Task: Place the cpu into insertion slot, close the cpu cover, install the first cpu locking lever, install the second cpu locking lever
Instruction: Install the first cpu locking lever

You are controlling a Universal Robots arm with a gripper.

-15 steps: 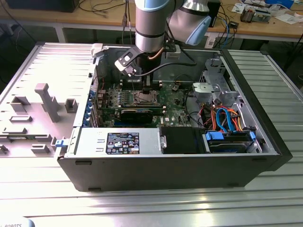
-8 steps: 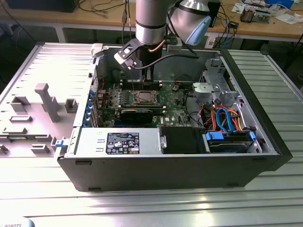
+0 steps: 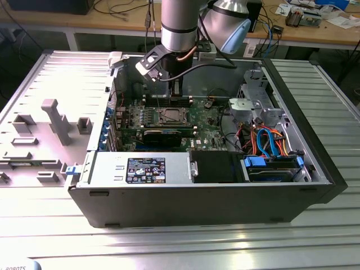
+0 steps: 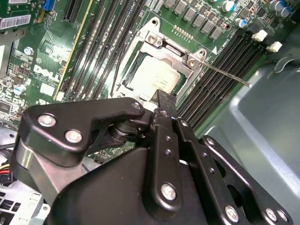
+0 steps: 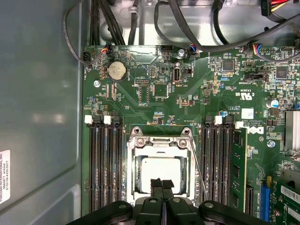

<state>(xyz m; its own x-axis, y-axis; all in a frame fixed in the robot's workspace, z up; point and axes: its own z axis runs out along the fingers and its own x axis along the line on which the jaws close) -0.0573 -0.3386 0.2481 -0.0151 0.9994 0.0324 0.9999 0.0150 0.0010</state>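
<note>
Hand over cpu in insertion slot

Silver arm, blue cap, black end effector

cpu in insertion slot, cpu cover down

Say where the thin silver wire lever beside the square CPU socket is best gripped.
Probably the free end of the thin silver wire lever, which juts out over the long black memory slots, clear of the dull-silver cover frame; come from above.
</note>
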